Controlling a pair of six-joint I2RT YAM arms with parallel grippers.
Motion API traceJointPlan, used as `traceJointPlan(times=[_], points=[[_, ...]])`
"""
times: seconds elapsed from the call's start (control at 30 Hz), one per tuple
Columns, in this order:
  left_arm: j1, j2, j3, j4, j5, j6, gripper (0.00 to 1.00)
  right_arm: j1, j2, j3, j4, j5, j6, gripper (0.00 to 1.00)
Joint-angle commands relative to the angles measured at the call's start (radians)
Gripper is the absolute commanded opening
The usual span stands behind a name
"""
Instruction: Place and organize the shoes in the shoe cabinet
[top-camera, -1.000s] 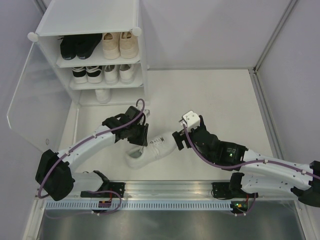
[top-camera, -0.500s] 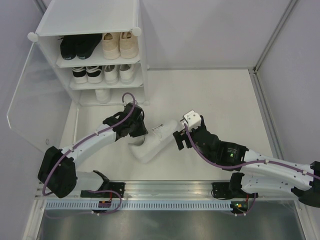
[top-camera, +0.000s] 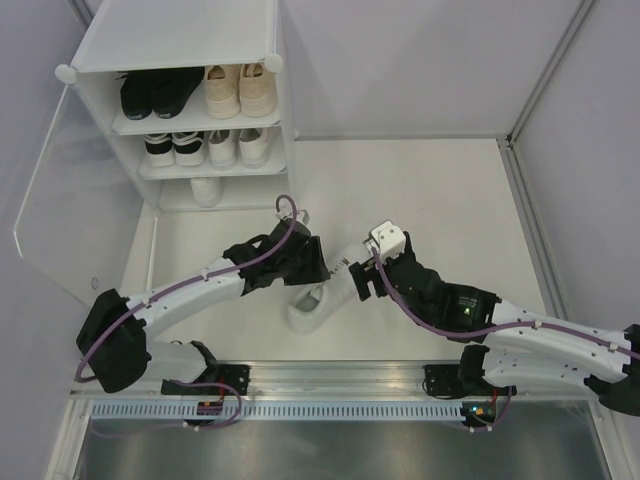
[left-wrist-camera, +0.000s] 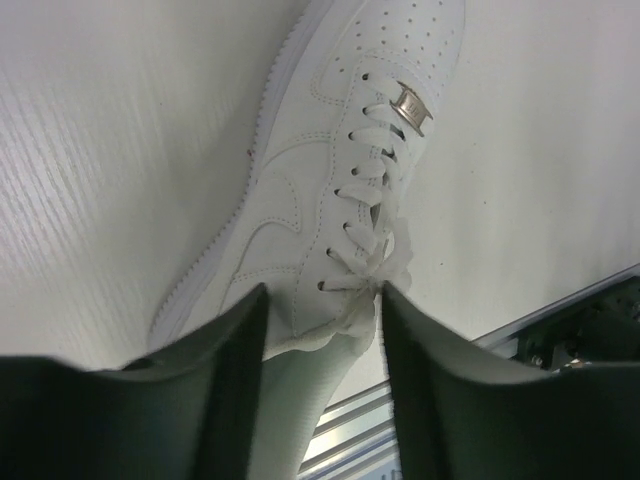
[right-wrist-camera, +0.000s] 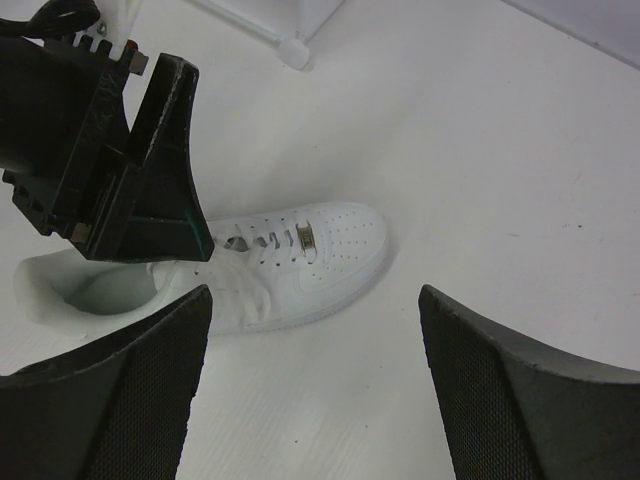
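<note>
1. Right now, the low white leather-look lace-up sneaker (top-camera: 312, 303) lies on the white table (top-camera: 430, 190) near the middle of its near edge. It is between the two arms and well apart from the tall white translucent plastic shoe cabinet (top-camera: 180, 35) at the far left corner.
2. Its long axis runs diagonally, heel toward the near edge and toe toward the far right.
3. The left gripper (left-wrist-camera: 322, 300) is nearer, over the collar, its fingers (left-wrist-camera: 240, 340) straddling the tongue and lace knot. Whether they pinch it or have let go, I cannot tell.
4. The right gripper (right-wrist-camera: 315, 300) hangs above the toe end, spread wide and empty.
5. The sneaker appears to be upright on its sole, clean, with a perforated toe and a small metal lace tag (left-wrist-camera: 409, 106).
6. The cabinet's bottom tier holds a single white shoe (top-camera: 205, 190), so this one probably goes beside it.
</note>
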Motion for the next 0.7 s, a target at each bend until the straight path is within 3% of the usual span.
traceJointPlan(times=[0.0, 0.1, 0.27, 0.37, 0.47, 0.67], points=[[-0.012, -0.062, 0.039, 0.045, -0.003, 0.068, 0.64, -0.002, -0.033, 0.027, -0.012, 0.019, 0.027, 0.88], [-0.013, -0.103, 0.063, 0.009, 0.032, 0.192, 0.73, -0.003, -0.050, 0.028, -0.023, 0.024, 0.030, 0.88], [-0.045, -0.134, 0.069, -0.079, 0.164, 0.338, 0.75, -0.003, -0.072, 0.031, -0.055, 0.048, 0.041, 0.88], [-0.114, -0.122, 0.066, -0.138, 0.111, 0.376, 0.75, -0.002, -0.082, 0.028, -0.069, 0.057, 0.047, 0.88], [-0.171, -0.093, 0.053, -0.165, 0.048, 0.350, 0.72, -0.002, -0.088, 0.025, -0.083, 0.073, 0.051, 0.88], [-0.211, 0.014, 0.051, -0.163, -0.080, 0.294, 0.55, -0.003, -0.088, 0.017, -0.097, 0.088, 0.062, 0.88]])
